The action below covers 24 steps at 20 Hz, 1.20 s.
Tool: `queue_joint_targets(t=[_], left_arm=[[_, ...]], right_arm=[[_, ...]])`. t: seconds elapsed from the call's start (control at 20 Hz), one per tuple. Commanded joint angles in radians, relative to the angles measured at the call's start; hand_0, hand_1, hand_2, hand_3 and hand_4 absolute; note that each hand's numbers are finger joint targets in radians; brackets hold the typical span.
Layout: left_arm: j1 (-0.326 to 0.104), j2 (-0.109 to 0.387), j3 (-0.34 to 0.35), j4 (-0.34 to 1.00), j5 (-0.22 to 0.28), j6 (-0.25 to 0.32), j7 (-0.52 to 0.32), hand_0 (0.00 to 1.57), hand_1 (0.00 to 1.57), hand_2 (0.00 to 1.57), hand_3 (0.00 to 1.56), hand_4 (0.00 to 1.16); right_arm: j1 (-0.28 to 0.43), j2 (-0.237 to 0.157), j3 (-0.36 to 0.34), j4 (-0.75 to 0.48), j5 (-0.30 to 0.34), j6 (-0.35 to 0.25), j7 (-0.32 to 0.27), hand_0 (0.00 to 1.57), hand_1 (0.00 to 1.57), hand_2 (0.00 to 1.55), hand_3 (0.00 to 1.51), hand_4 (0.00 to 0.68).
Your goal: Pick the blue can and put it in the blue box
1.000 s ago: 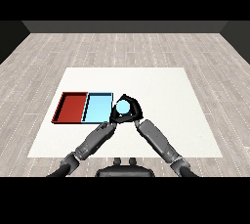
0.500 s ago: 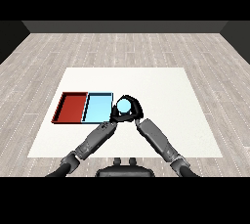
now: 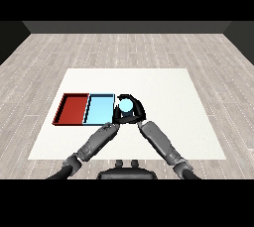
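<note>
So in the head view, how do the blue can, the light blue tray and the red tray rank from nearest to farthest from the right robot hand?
1. The blue can: inside the curl of the right robot hand.
2. The light blue tray: just left of the can.
3. The red tray: farthest left, on the far side of the light blue tray.
</note>
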Motion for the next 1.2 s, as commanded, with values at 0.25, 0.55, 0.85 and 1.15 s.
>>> queue_joint_targets(t=[0.25, 0.55, 0.85, 1.15], left_arm=[[-0.031, -0.015, 0.015, 0.044, 0.058, 0.009, -0.027, 1.57, 1.57, 1.57, 1.48, 1.14], [-0.015, -0.015, 0.001, 0.012, 0.008, 0.041, -0.011, 1.57, 1.57, 1.57, 1.49, 1.15], [-0.011, -0.015, 0.092, 0.067, 0.004, -0.023, -0.005, 1.57, 1.57, 1.57, 1.48, 1.14], [-0.039, 0.06, 0.198, 0.032, -0.031, -0.009, -0.002, 1.57, 1.57, 1.57, 1.47, 1.14]], right_arm=[[-0.021, 0.014, 0.022, 0.08, 0.016, -0.018, -0.053, 0.0, 0.0, 0.0, 0.0, 0.0], [-0.003, -0.027, -0.151, 0.014, 0.022, 0.057, -0.004, 0.0, 0.0, 0.0, 0.0, 0.0], [0.078, -0.053, -0.243, -0.188, -0.131, 0.136, 0.04, 0.0, 0.0, 0.0, 0.0, 0.0], [0.215, -0.113, -0.329, -0.345, -0.201, 0.217, -0.05, 0.0, 0.0, 0.0, 0.0, 0.0]])
